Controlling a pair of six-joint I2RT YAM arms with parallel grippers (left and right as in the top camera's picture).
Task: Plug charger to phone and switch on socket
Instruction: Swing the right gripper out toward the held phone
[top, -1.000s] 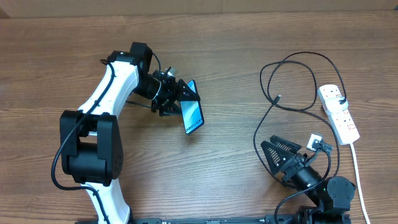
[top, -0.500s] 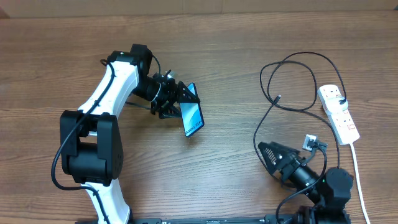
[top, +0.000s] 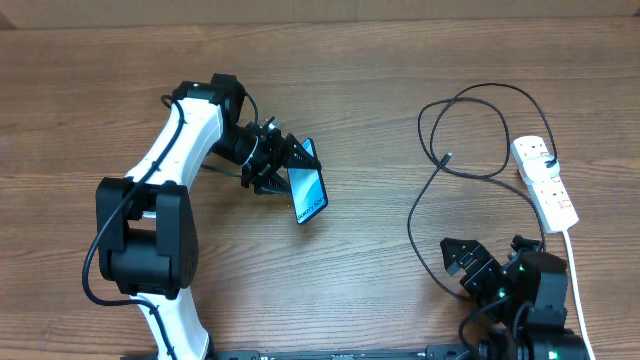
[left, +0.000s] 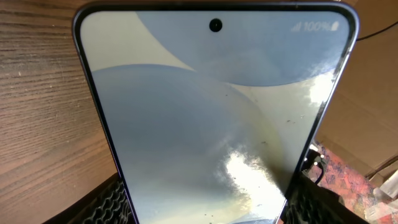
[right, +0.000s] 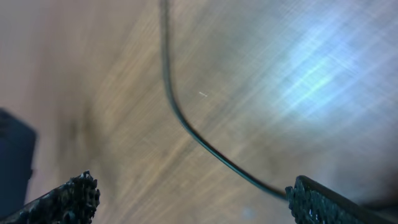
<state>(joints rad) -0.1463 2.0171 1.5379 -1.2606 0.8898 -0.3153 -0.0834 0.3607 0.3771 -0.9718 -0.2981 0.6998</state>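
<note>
At the left, the white arm's left gripper (top: 290, 160) is holding the slim, black-edged, pale-blue-screened phone (top: 310, 190) tilted up off the brown wooden table (top: 80, 80). Its ribbed black pads (left: 106, 205) are clamping the two long edges. In the left wrist view the lens-hole end is pointing away from the wrist, and the port end is sticking out clear of the fingers, in plain sight from overhead.

The phone is rigid, smooth and breakable, so squeezing the metal edges rather than the glass looks right. The port end will need to be left reachable.

Moving right, the long thin black charger cable (top: 410, 222) is lying in loose loops on the wood, with its small black connector tip (top: 447, 157) resting free, well apart from the phone. The cable looks light and limp. The best hold is probably just behind the tip, on the stiffer moulded part, so that the end is not flopping.

Below it, the right gripper (top: 465, 262) is hanging over the lower loop with its fingers wide apart and nothing between them.

At the far right, the white elongated power strip (top: 545, 185) with red rocker switches is lying flat, its thick white cord (top: 575, 265) trailing toward the near edge.
</note>
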